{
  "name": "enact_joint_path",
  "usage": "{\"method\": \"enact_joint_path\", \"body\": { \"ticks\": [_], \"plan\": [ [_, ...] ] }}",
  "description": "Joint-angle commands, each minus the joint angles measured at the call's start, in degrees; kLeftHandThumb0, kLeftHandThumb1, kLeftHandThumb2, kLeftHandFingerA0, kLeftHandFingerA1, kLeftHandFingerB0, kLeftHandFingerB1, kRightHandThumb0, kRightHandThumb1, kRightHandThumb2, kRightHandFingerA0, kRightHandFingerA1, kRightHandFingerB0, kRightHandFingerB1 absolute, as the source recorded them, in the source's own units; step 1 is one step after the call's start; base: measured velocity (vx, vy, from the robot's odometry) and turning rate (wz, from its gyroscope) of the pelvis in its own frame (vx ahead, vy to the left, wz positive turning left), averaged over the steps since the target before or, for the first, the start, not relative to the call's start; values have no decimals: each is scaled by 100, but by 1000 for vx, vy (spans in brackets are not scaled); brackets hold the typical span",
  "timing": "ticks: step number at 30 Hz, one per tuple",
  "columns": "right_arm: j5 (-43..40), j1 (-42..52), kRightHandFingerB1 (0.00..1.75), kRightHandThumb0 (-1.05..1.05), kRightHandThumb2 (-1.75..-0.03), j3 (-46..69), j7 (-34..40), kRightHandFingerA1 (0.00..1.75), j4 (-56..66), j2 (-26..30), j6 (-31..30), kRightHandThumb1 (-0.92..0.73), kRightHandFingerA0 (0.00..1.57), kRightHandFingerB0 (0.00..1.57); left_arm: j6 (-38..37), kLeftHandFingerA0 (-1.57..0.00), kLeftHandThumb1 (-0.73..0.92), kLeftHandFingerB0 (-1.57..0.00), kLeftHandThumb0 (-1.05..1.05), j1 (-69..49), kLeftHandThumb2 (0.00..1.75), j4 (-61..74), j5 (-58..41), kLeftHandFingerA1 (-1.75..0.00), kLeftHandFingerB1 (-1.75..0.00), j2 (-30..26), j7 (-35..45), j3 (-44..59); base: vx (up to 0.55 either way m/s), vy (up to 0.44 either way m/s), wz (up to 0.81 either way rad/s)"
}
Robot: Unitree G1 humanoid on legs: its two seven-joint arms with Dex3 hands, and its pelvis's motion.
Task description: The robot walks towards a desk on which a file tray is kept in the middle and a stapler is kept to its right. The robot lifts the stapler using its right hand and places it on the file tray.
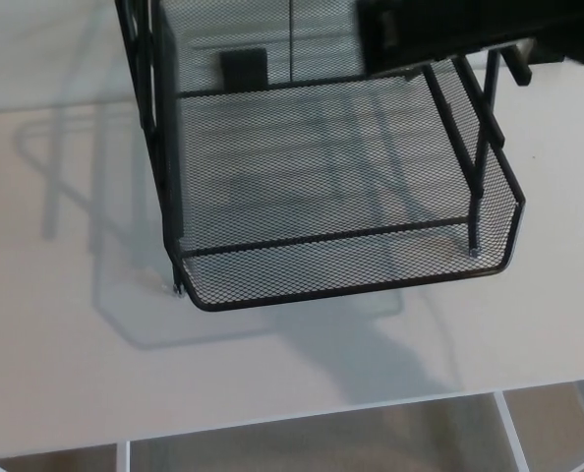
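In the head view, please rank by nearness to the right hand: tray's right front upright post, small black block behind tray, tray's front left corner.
From the right hand, top right:
1. Black mesh tray's upright post, right front.
2. Small black block, behind tray.
3. Tray's front left corner, lower left.

Of the robot only the right hand (469, 34) shows, at the frame's right edge, holding the stapler: a matte black, blocky mass, badly blurred, with soft edges and a fairly straight lower edge. Near the stapler's inner end a small pale grey patch sits in the black, too smeared to tell whether it is a marking, a screw or a gleam, and at the stapler's outer end the same black runs on as a thick band to the frame's border. The surface reads as one even dark tone, and the blur hides any seams, joints or lettering, as well as where the hand's own shell ends within that dark shape.
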State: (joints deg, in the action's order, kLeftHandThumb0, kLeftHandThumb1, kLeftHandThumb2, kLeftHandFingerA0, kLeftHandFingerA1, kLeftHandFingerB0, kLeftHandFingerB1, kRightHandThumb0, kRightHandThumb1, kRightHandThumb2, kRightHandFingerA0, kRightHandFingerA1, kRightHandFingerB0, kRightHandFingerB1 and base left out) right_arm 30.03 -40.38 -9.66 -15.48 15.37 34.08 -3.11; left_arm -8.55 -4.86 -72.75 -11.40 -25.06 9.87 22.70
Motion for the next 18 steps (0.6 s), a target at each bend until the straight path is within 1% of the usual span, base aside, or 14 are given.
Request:
{"method": "enact_joint_path", "body": {
  "ticks": [1,4,5,6,7,8,9,10,11,13,14,16,17,18],
  "plan": [
    [785,-449,150,-18,-90,-665,-380,175,-449,-413,-643,-63,95,68,-145,-41,91,-5,-105,-33,105,-8,9,-175,-137,-60,111,19,0,0,0],
    [873,-538,156,-21,-89,-908,-266,173,-761,-656,-593,-62,88,74,-130,-39,91,-1,-105,-36,105,-9,14,-173,-134,-64,106,16,0,0,0],
    [1015,-594,156,-22,-87,-1073,-125,174,-988,-823,-569,-62,89,75,-139,-62,68,-24,-105,-23,144,4,43,-131,-90,-45,97,-16,0,0,0],
    [975,-651,154,-22,-92,-1190,-77,175,-1240,-1001,-525,-58,89,75,-162,-66,67,-28,-105,-32,142,10,40,-134,-93,-38,105,-14,0,0,0],
    [990,-702,144,-23,-84,-1310,-63,175,-1444,-1164,-525,-59,88,76,-170,-40,92,-6,-105,-41,106,12,50,-170,-137,-41,114,-27,0,0,0],
    [974,-698,96,-23,-85,-1351,-78,170,-1562,-1258,-555,-60,89,83,-173,-44,92,-12,-105,-34,103,19,94,-156,-115,-18,87,-74,0,0,0],
    [1075,-727,86,-25,-79,-1434,-128,165,-1634,-1331,-640,-64,90,83,-175,-37,90,0,-105,-35,107,20,92,-169,-136,-19,102,-81,0,0,0],
    [1190,-729,119,-27,-78,-1515,-108,169,-1724,-1406,-699,-61,104,73,-184,-39,92,-5,-105,-38,104,35,88,-172,-133,-14,116,-91,0,0,0],
    [1381,-738,150,-27,-70,-1645,-66,175,-1837,-1422,-684,-71,82,65,-158,-43,92,-12,-105,-40,102,63,74,-159,-117,-8,95,-90,0,0,0],
    [1506,-739,155,-27,-71,-1726,-43,175,-1925,-1446,-688,-70,82,67,-154,-43,92,-11,-105,-49,103,87,69,-160,-117,-10,87,-99,0,0,0],
    [1636,-694,141,-21,-74,-1840,-77,168,-2019,-1478,-766,-68,91,70,-152,-42,91,-7,-105,-52,109,94,66,-175,-136,-14,83,-100,0,0,0],
    [1619,-650,140,-26,-74,-1952,-408,170,-2143,-1500,-931,-68,79,73,-100,-44,92,-6,-105,-16,108,40,63,-173,-134,-20,47,-94,0,0,0],
    [1721,-619,89,-29,-69,-2022,-381,156,-2203,-1453,-908,-68,83,82,-58,-44,91,-5,-105,12,108,41,33,-172,-136,-32,41,-67,0,0,0],
    [1583,-527,88,-25,-76,-2030,-319,151,-2431,-1478,-812,-68,82,85,-48,-37,91,-5,-105,15,106,33,37,-171,-131,-36,72,-74,0,0,0]
  ]
}}
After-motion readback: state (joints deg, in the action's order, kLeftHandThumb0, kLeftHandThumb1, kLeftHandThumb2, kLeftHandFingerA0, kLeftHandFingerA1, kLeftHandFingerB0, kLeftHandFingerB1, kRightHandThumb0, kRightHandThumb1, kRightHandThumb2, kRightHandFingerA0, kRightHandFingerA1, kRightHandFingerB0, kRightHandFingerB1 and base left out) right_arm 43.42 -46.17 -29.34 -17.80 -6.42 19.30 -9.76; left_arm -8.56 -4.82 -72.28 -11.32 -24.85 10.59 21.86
